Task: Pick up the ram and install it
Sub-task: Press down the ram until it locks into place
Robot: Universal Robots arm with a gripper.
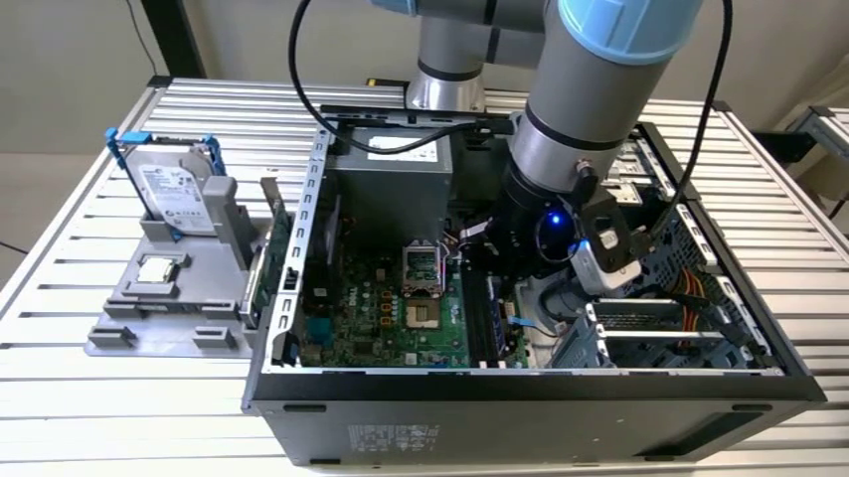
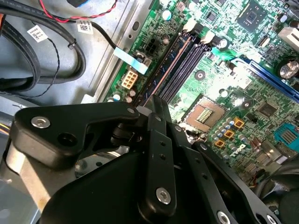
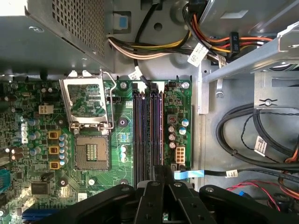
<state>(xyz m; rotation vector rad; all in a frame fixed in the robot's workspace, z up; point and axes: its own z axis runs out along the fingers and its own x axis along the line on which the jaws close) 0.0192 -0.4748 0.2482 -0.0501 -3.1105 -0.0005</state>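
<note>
Down inside the open metal case (image 1: 531,383), the black gripper (image 3: 159,170) pinches its narrow fingers onto the thin ram (image 3: 156,119), a long stick standing in the motherboard's (image 3: 93,116) memory slots.

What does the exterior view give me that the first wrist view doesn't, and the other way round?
The exterior view adds the grey holder beside the case, with the hard drive standing in it and a square chip lying flat, plus the arm reaching into the case. The first wrist view adds a close look at the memory slots by the gripper and the blue flat cable. Both show the motherboard and its open CPU socket.
</note>
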